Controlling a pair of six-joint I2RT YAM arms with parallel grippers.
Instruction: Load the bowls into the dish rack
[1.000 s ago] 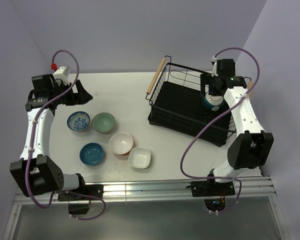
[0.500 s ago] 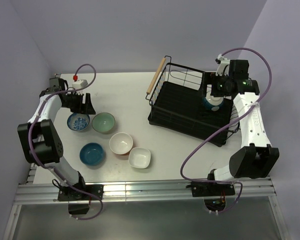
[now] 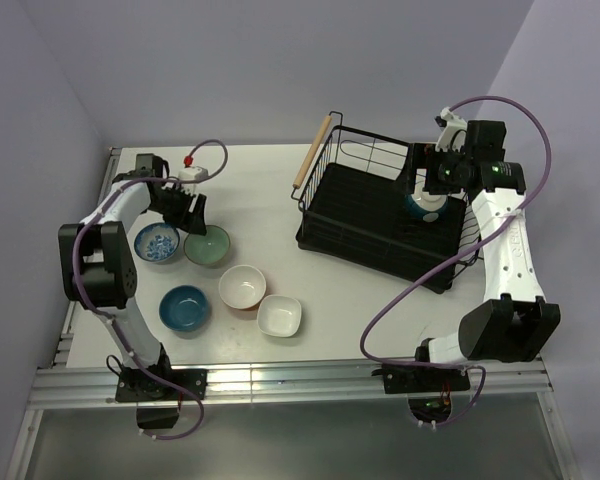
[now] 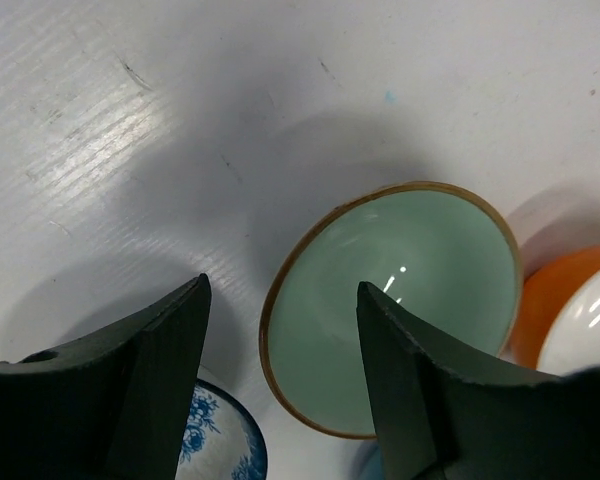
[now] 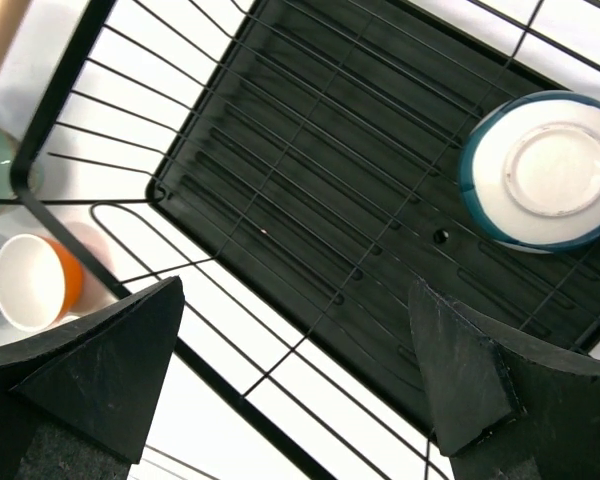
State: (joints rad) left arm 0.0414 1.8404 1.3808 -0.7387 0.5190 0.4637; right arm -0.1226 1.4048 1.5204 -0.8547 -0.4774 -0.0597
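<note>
My left gripper (image 3: 187, 212) hangs open over the mint green bowl (image 3: 207, 245). In the left wrist view the left gripper (image 4: 283, 285) straddles the near rim of the mint bowl (image 4: 410, 290), one finger (image 4: 420, 390) above its inside, the other outside; nothing is gripped. The blue-and-white patterned bowl (image 3: 157, 242) (image 4: 215, 440) sits just left of it. A blue bowl (image 3: 184, 307), an orange-sided white bowl (image 3: 242, 287) and a squarish white bowl (image 3: 279, 316) lie nearer. An upturned blue-rimmed bowl (image 3: 425, 205) (image 5: 545, 170) rests in the dish rack (image 3: 360, 215). My right gripper (image 3: 420, 178) (image 5: 295, 290) is open above the rack.
The dish rack has a wooden handle (image 3: 313, 151) on its left end and tall wire walls (image 5: 100, 130). The bowls on the table stand close together, the patterned and mint ones almost touching. A wall runs along the table's far edge.
My left arm has come down to the mint bowl, its jaws narrowing. The right gripper has drawn back from the bowl in the rack.
</note>
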